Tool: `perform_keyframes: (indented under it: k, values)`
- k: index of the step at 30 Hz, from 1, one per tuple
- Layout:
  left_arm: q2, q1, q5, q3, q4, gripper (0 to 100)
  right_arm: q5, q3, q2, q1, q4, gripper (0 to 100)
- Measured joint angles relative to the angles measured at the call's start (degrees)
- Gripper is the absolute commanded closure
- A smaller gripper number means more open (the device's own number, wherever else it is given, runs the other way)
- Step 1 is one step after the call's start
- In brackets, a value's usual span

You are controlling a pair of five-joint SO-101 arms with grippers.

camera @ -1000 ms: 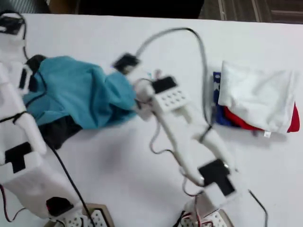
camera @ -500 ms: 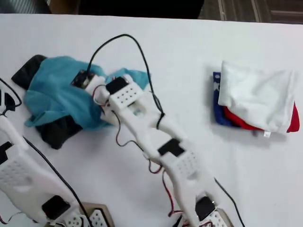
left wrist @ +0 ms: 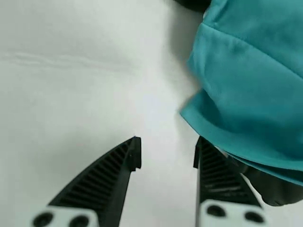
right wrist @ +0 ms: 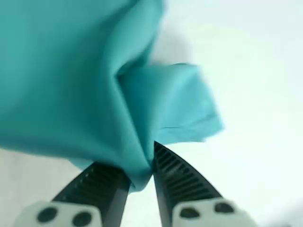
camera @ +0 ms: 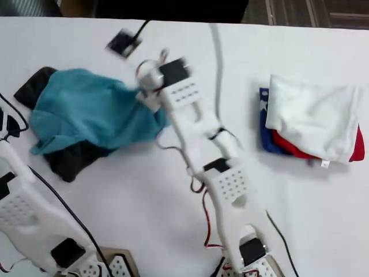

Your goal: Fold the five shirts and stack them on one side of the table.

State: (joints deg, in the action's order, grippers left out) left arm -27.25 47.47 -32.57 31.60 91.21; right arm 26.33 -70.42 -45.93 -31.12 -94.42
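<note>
Teal shirt (camera: 86,115) bunched — right jaws clamping it

black shirt (camera: 70,160): mostly under the teal shirt (camera: 86,112); a far corner and a near patch stick out.
blue shirt (camera: 264,130): covered by the white shirt (camera: 311,115), only a strip at the stack's side shows.
red shirt (camera: 286,144): wedged in that stack, slivers only.
right gripper (right wrist: 139,163): fingertips buried in a blurred teal fold.
left arm (camera: 26,213): cut off by the picture's edge.
dark object (camera: 123,41) on the cable: smeared, cannot be identified.
</note>
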Motion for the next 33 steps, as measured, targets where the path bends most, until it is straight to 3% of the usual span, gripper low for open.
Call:
perform_keyframes:
  k: [5,18,33]
  values:
    - [0.0,-2.46,-0.26,0.0,0.18,80,0.0,-7.47,5.63,7.21,-2.73,97.8]
    - [0.0,-12.84,-0.26,0.0,3.25,80,0.0,-8.09,22.77,28.57,-2.73,97.8]
    - [-3.34,-32.88,7.12,-0.44,-0.18,77,1.58,-5.8,26.99,29.89,-3.08,97.8]
